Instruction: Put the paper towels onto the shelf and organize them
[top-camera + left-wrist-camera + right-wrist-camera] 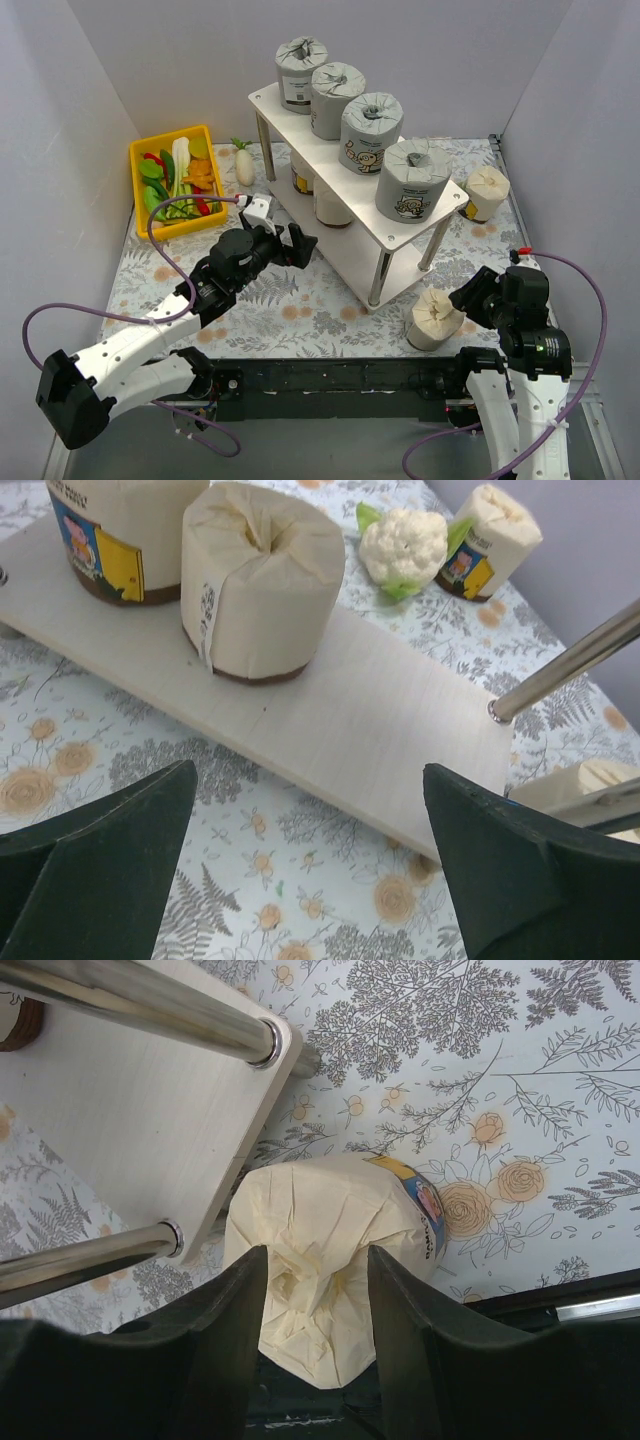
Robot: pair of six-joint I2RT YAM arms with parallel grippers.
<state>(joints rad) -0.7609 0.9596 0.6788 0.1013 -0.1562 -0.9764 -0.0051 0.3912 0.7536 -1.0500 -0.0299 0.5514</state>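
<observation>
Fingers (100, 870) of the left gripper (310, 880) are standing wide, holding nothing, before the shelf's (380, 720) lower board. The right gripper's (318, 1260) narrow fingers are nearing a cream roll's (330, 1195) twisted top by a shelf leg (90, 1260), not yet pinching it. Labels (365, 158) are showing cartoon figures, writing unreadable. A fern-and-rose tablecloth (300, 300) is lying between white walls (180, 60).

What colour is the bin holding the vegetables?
The bin is yellow; the top view shows it best.
</observation>
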